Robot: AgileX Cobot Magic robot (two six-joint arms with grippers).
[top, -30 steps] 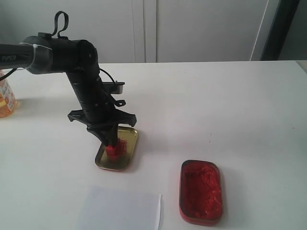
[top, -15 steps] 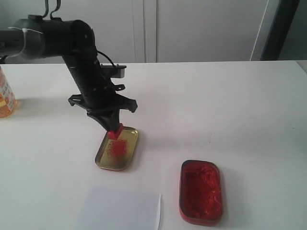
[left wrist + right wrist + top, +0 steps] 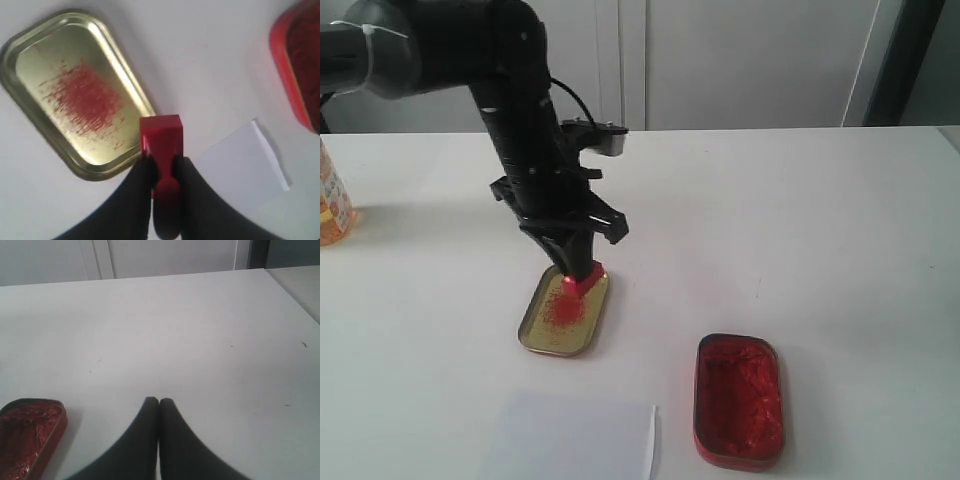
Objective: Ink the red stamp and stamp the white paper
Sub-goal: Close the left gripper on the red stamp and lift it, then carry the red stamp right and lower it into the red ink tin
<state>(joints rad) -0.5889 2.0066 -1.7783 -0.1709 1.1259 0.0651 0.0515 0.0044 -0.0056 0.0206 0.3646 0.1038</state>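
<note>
My left gripper [image 3: 576, 272] is shut on the red stamp [image 3: 582, 279], gripping its narrow handle [image 3: 165, 190]; the square base [image 3: 160, 135] points down, held well above the table, near the right side of the gold tin [image 3: 564, 310]. That tin [image 3: 75, 95] has a red smudge inside. The oblong red tin of ink paste [image 3: 738, 400] lies to the right, its edge [image 3: 295, 75] also in the left wrist view. The white paper [image 3: 570, 438] lies at the near edge, plain [image 3: 242, 167]. My right gripper [image 3: 159, 401] is shut on nothing, hovering over bare table near the red tin [image 3: 27, 437].
An orange-labelled container [image 3: 334, 205] stands at the far left of the white table [image 3: 800, 220]. White cabinet doors [image 3: 720, 60] run behind the table's far edge.
The left arm lifted the stamp off the gold tin's smudge and carried it up and to the right, toward the tin's right side. The tins and paper stayed put.
</note>
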